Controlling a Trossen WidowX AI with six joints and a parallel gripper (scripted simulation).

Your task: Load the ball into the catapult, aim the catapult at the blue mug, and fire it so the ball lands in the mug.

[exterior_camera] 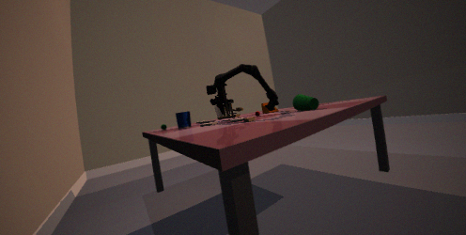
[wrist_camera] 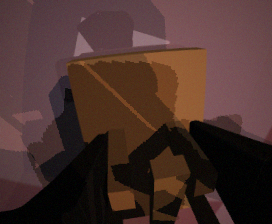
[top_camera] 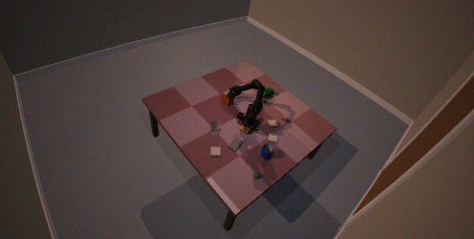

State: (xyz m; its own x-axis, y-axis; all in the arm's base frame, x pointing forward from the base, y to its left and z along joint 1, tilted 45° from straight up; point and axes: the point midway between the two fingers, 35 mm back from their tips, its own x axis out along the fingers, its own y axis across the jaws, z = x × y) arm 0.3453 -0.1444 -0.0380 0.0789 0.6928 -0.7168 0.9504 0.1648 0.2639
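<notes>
My gripper (top_camera: 247, 123) (exterior_camera: 225, 108) (wrist_camera: 149, 134) points down near the middle of the table and is shut on the catapult (top_camera: 246, 129) (wrist_camera: 140, 83). In the wrist view the catapult is an orange-tan box right ahead of the dark fingers. The blue mug (top_camera: 267, 151) (exterior_camera: 183, 119) stands upright a short way in front of the gripper, toward the table's near edge. A small green ball (top_camera: 257, 175) (exterior_camera: 163, 126) lies beyond the mug near the edge. A small red ball (exterior_camera: 257, 113) lies on the table by the arm. I cannot tell whether a ball sits in the catapult.
The checkered table (top_camera: 191, 91) (exterior_camera: 282, 127) also bears a green cylinder (top_camera: 269, 92) (exterior_camera: 305, 101) lying on its side, an orange block (top_camera: 226, 98) (exterior_camera: 268, 108) at the arm's other end, and several flat tan and grey tiles (top_camera: 215, 151) around the gripper.
</notes>
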